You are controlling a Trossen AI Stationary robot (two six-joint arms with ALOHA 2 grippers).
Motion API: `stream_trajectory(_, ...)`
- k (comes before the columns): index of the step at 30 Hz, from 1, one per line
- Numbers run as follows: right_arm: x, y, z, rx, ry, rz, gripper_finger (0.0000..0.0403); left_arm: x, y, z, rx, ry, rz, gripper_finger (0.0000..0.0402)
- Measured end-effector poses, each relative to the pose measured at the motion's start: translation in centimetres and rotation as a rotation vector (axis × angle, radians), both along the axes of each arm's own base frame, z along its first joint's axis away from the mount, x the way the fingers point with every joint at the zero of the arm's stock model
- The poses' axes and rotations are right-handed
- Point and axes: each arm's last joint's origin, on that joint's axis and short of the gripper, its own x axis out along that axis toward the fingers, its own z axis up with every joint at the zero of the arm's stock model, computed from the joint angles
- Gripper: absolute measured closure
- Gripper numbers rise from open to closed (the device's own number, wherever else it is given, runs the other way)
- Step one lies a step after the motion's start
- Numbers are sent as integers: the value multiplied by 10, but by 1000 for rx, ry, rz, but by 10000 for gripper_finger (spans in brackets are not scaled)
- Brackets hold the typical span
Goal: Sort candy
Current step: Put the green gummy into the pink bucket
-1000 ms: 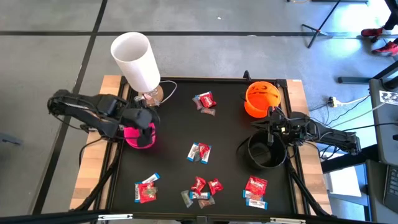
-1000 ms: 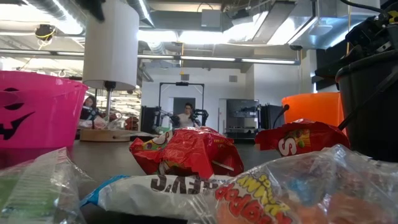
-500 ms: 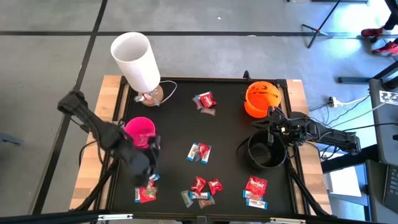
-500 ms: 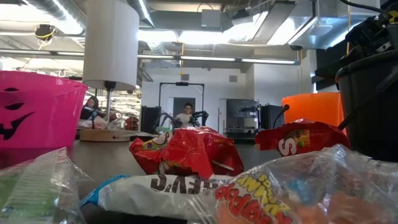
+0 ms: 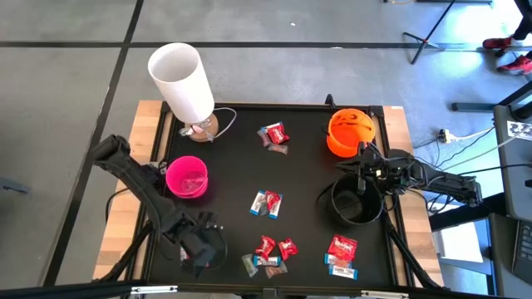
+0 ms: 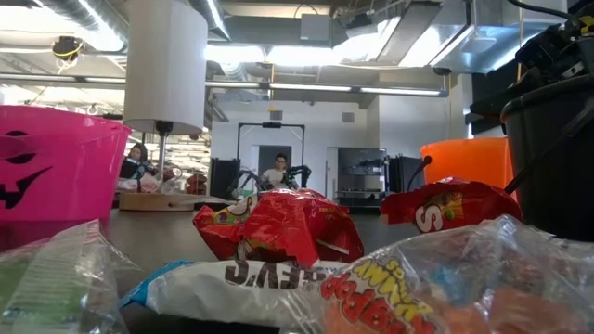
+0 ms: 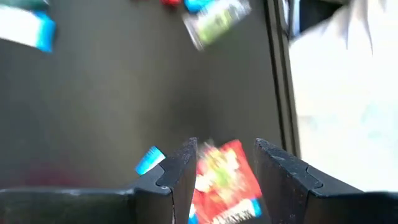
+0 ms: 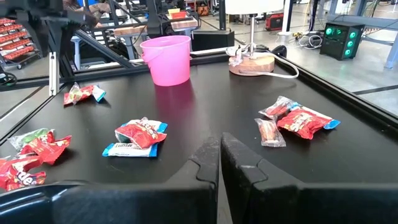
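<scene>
My left gripper (image 5: 204, 249) hangs open at the table's near left, pointing steeply down. In the left wrist view its two fingers (image 7: 181, 171) stand on either side of a red candy pack (image 7: 227, 186) with blue ends, which lies on the black mat. More candy lies in small piles at the far middle (image 5: 274, 134), the centre (image 5: 267, 203), the near middle (image 5: 270, 253) and the near right (image 5: 342, 253). My right gripper (image 8: 219, 149) is shut and holds nothing; it waits at the table's right, over the black bowl (image 5: 356, 203).
A pink bowl (image 5: 187, 176) stands at the left and an orange bowl (image 5: 350, 131) at the far right. A white lamp (image 5: 181, 81) with a wooden foot stands at the far left corner. The mat's raised rim (image 5: 150, 241) runs close beside my left gripper.
My left gripper has swung from above the pink bowl toward the table's near edge and has come down over the near-left candy, tipping more steeply downward. The candy and bowls have kept their places.
</scene>
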Motion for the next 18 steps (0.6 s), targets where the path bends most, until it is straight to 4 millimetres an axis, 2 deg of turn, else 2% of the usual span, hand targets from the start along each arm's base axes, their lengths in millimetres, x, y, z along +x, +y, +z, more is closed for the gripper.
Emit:
stream_trajectory(9,0,0,0,0,0,0,386,-14,-23,-17,39,56,71,253)
stream_trajectory(18,0,0,0,0,0,0,386,-11,-39,-49,134,104,54,253)
